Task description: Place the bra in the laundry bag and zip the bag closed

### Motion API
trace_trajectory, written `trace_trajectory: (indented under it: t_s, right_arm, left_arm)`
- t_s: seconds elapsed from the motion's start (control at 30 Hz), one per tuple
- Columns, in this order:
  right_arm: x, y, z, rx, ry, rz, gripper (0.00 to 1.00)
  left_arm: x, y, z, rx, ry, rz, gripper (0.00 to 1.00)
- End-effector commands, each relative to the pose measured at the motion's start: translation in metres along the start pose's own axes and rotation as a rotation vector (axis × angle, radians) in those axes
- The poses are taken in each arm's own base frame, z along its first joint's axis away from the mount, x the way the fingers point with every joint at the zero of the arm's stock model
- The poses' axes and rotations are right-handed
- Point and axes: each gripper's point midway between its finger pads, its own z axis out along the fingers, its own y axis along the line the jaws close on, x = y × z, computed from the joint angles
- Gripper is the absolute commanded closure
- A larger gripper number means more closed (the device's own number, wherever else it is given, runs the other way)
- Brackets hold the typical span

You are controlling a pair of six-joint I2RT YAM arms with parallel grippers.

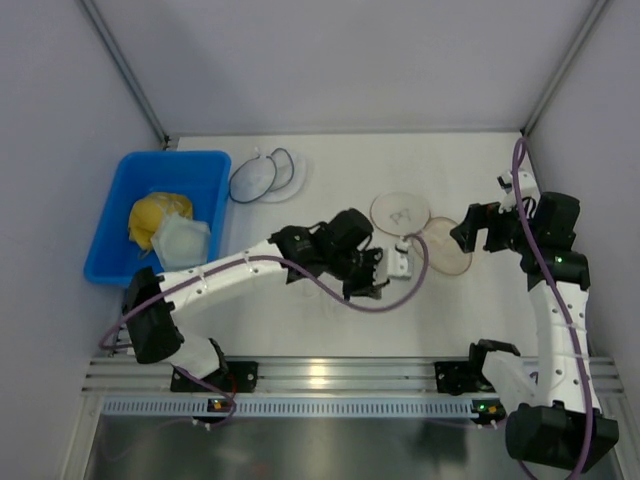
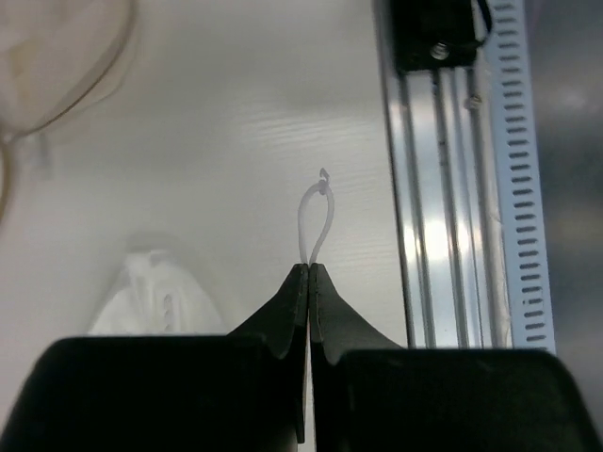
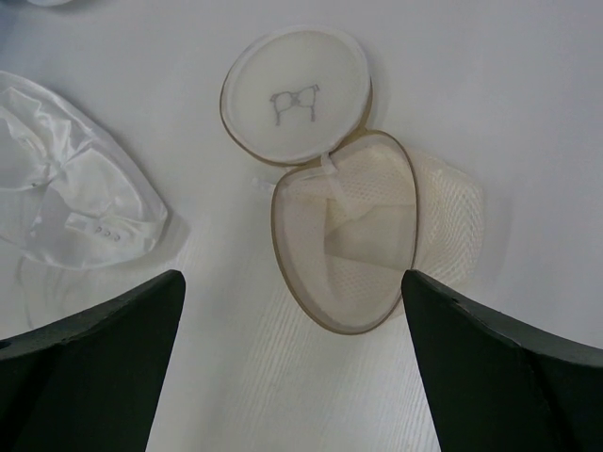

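Observation:
The laundry bag lies open on the table, its round lid [image 1: 400, 211] flipped back and its tan-rimmed mesh half [image 1: 446, 246] beside it. Both show in the right wrist view, the lid [image 3: 297, 94] above the mesh half [image 3: 344, 245]. The white bra [image 1: 402, 262] lies bunched just left of the bag, and it shows in the right wrist view [image 3: 75, 198]. My left gripper [image 2: 309, 268] is shut on a thin pale strap loop [image 2: 316, 217] of the bra, with the bra's bundle [image 2: 155, 297] to its left. My right gripper [image 3: 290, 282] is wide open and empty, hovering over the bag's mesh half.
A blue bin [image 1: 200, 165] at the left holds a yellow cloth bundle [image 1: 155, 218] and a pale mesh item [image 1: 182, 240]. A black-rimmed mesh pouch [image 1: 262, 176] lies to the right of it. The metal rail [image 2: 462, 207] runs along the near table edge.

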Motion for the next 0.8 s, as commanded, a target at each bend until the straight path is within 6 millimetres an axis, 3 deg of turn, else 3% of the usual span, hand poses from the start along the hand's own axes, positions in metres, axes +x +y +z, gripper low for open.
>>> trace_trajectory:
  t_s: [0.0, 0.03, 0.13, 0.33, 0.5, 0.77]
  right_arm:
    - [-0.019, 0.001, -0.008, -0.008, -0.042, -0.037, 0.01]
    - [-0.019, 0.001, -0.008, -0.01, -0.04, -0.038, 0.01]
    - [-0.017, 0.001, -0.006, -0.014, -0.033, -0.041, 0.01]
    - [-0.016, 0.0, -0.003, -0.021, -0.022, -0.037, 0.01]
    - [-0.014, -0.002, -0.003, -0.018, -0.01, -0.038, 0.01]
    - [-0.01, -0.003, -0.003, -0.01, 0.0, -0.053, 0.01]
  left_arm:
    - [0.007, 0.049, -0.036, -0.159, -0.089, -0.38, 1.0]
    - [0.023, 0.071, -0.053, -0.242, -0.098, -0.483, 1.0]
    - [0.049, 0.105, -0.079, -0.381, -0.124, -0.601, 1.0]
    - [0.089, 0.154, -0.114, -0.57, -0.131, -0.772, 1.0]
    - [0.118, 0.187, -0.133, -0.668, -0.073, -0.74, 1.0]
    - [0.148, 0.235, -0.188, -0.794, -0.026, -0.629, 1.0]
